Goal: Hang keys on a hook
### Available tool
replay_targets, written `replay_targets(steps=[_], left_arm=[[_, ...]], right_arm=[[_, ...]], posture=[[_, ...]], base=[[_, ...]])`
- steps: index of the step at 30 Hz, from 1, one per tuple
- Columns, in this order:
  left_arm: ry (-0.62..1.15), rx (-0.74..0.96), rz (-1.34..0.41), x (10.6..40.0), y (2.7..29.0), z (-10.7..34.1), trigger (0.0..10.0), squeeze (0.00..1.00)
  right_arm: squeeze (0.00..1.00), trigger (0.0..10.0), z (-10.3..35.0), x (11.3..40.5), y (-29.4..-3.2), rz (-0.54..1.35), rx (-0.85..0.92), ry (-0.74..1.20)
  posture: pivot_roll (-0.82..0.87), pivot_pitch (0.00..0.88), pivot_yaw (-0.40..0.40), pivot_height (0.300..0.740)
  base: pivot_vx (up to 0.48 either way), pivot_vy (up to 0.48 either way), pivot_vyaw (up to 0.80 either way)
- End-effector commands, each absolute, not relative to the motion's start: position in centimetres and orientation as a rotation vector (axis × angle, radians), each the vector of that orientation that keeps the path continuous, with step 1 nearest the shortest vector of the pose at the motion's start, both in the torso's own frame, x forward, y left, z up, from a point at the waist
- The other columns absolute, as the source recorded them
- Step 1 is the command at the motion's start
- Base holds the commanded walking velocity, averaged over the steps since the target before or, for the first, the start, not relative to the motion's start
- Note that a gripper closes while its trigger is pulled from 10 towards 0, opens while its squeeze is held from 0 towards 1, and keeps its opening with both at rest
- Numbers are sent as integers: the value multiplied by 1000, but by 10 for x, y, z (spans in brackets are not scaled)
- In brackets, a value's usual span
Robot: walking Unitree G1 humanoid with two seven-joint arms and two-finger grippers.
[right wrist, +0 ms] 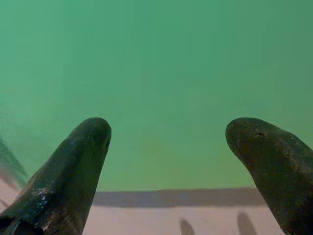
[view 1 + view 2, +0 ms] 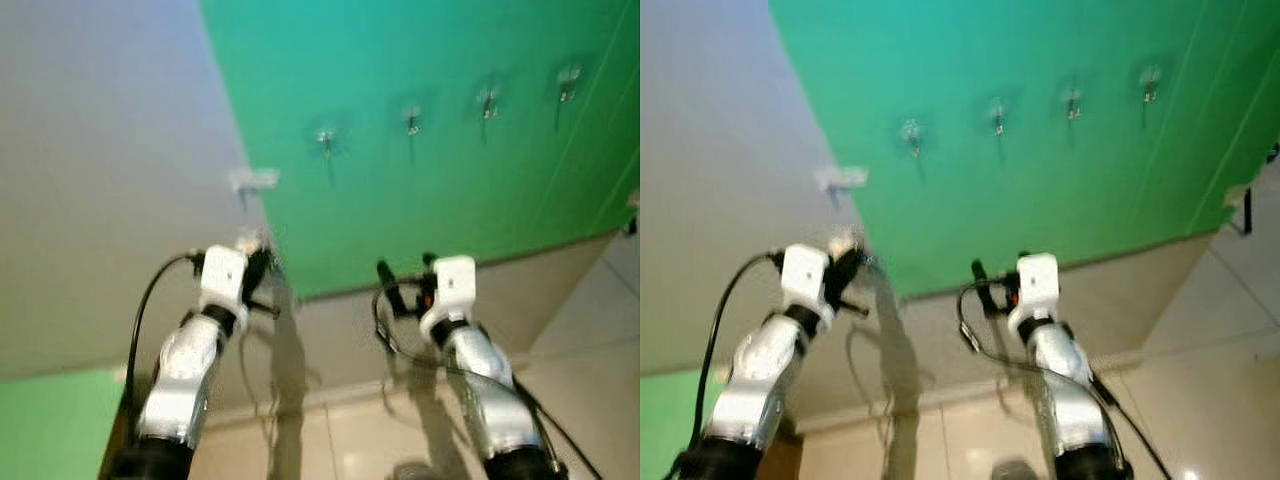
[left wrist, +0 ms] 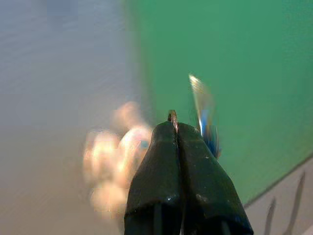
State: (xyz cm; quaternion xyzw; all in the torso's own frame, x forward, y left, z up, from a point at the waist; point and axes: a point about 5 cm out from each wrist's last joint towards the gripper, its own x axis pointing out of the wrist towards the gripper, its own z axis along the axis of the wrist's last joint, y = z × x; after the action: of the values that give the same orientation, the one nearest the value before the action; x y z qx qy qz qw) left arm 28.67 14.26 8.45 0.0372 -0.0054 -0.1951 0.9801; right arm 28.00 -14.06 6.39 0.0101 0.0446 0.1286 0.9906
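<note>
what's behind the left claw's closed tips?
Left claw is shut on a thin metal key ring; blurred, swinging keys hang behind it. Beyond them, the green wall panel. The pinched part is hidden.

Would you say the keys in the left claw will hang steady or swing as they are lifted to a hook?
Likely swing: the keys blur loosely beyond the shut left claw, pinched by a thin ring. Probably light, possibly apt to twist.
</note>
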Motion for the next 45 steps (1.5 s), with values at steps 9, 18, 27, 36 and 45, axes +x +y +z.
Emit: replay_targets(steps=[9, 18, 27, 36, 45], left_arm=[[100, 24, -869, 278, 117, 112, 0, 0], [65, -19, -1109, 310, 106, 163, 0, 0], [50, -167, -1327, 344, 69, 205, 0, 0], [55, -225, -1386, 359, 58, 222, 0, 0], [40, -256, -1379, 370, 66, 232, 0, 0]], right_arm=[[0, 10000, 61, 276, -146, 262, 14, 111], [0, 10000, 61, 276, -141, 273, 23, 116], [0, 10000, 63, 277, -140, 286, 18, 115], [0, 10000, 62, 274, -142, 281, 13, 118], [0, 10000, 60, 271, -141, 286, 16, 131]], posture=[[-279, 0, 156, 740], [-278, 0, 153, 740], [-314, 0, 143, 740], [-343, 0, 157, 740], [-339, 0, 156, 740]], base=[[0, 0, 0], [0, 0, 0], [0, 0, 0], [0, 0, 0], [0, 0, 0]])
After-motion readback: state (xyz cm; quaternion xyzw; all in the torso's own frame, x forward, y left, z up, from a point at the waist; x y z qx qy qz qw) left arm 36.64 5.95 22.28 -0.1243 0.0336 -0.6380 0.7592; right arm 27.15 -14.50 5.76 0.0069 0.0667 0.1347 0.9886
